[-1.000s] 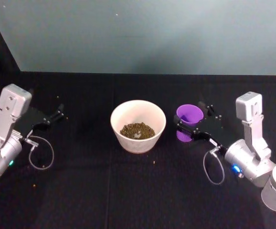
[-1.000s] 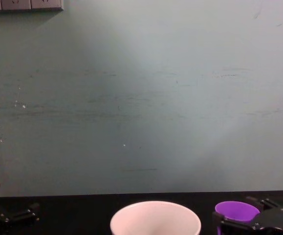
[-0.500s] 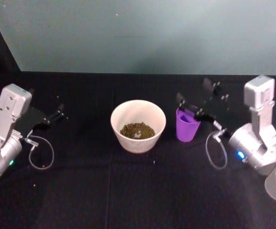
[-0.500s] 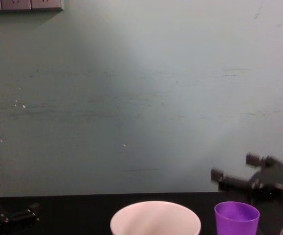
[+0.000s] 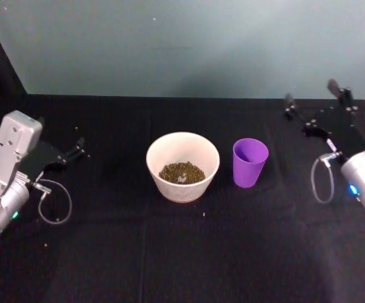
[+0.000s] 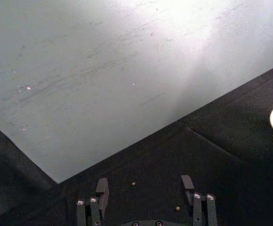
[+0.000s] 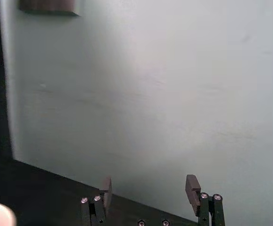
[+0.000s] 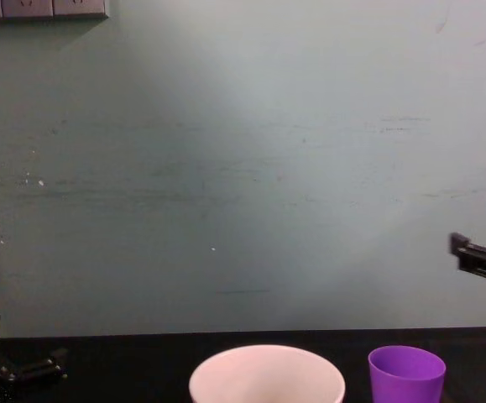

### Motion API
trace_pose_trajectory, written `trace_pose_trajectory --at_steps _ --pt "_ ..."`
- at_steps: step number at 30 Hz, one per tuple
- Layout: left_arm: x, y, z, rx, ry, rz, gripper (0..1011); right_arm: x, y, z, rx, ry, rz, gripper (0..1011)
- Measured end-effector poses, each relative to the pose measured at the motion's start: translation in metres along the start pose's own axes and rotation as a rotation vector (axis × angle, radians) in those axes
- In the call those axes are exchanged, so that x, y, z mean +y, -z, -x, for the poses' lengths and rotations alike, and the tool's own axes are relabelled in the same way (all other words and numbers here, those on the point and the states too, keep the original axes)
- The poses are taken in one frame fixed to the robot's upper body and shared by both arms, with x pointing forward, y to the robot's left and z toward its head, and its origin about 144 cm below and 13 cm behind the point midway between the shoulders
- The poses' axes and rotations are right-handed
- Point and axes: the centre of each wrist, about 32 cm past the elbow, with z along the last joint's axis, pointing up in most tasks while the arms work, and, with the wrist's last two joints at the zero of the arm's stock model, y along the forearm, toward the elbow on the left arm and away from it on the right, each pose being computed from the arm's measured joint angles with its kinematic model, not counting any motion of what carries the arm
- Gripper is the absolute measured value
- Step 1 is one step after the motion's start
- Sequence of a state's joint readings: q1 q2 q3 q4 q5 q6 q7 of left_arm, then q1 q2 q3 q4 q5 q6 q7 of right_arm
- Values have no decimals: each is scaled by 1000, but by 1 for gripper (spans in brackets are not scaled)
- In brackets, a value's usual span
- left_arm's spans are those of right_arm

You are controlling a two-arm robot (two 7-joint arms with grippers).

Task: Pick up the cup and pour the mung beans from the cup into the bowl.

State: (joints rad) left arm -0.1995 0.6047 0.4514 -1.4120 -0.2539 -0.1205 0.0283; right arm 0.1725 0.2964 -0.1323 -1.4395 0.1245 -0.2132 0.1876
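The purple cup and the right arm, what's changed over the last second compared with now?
The right gripper let go of the cup, with its jaws now open and empty, and drew up and away to the right. The cup stands upright beside the bowl. The mung beans in the bowl and the left gripper stayed as they were.

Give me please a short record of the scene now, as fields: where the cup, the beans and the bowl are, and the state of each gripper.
cup: small purple plastic tumbler, upright on the black table, just to the right of the bowl, apart from it
bowl: wide cream round bowl, centre of table
beans: heap of olive-green mung beans inside the bowl; a few strays on the table
right gripper: open, raised, to the right of and behind the cup, holding nothing
left gripper: open, low at the left, idle
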Motion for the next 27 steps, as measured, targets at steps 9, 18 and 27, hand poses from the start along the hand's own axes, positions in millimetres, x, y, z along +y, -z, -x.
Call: trace_pose_trajectory --at_steps 9,18,27 --pt "0 0 0 0 0 0 1000 -7 29 -5 23 68 90 1003" --pt "0 0 0 0 0 0 1000 -12 52 1 46 49 184 1003" --pt "0 0 0 0 0 0 1000 -12 54 3 43 44 199 1003"
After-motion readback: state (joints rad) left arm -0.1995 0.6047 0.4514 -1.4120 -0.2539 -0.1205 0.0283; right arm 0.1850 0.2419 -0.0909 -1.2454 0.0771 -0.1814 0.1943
